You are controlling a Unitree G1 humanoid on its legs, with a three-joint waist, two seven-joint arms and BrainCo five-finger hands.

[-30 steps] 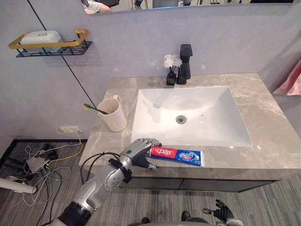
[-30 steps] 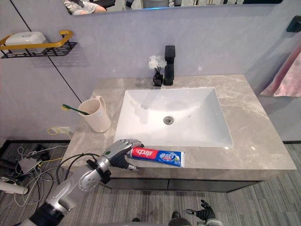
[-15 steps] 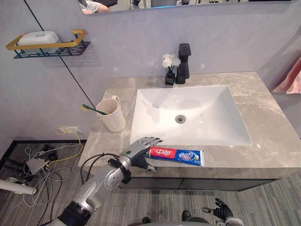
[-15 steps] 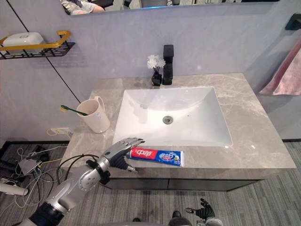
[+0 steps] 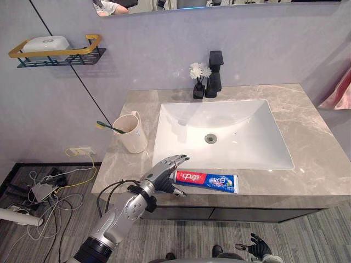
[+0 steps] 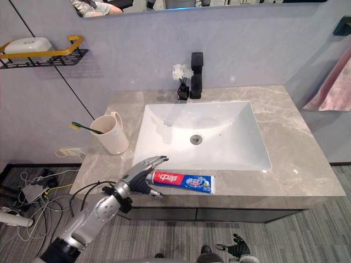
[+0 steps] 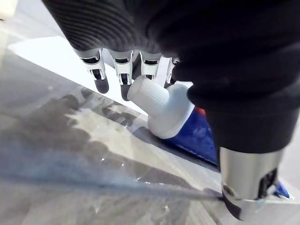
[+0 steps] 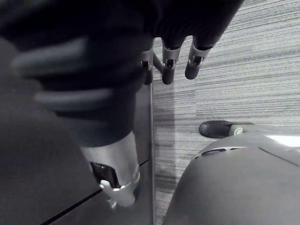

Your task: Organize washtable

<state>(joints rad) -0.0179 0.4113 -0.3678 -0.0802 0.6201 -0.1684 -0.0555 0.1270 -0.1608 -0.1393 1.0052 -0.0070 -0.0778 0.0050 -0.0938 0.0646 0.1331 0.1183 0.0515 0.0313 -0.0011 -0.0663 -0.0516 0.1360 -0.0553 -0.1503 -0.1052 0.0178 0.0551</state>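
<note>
Left robot hand (image 5: 164, 174) is wide open, fingers straight, holding nothing. It sits at the cap end of the toothpaste tube (image 5: 208, 180), and the white cap (image 7: 148, 93) lies between fingers (image 7: 99, 79) and thumb, not pinched. The tube lies flat on the desk's (image 5: 307, 148) front strip just before the sink (image 5: 247, 118), long axis left-right along the edge, body running off to the hand's right. Right robot hand (image 5: 255, 246) hangs relaxed low by the floor, so left is far nearer; the tube is the likely target.
</note>
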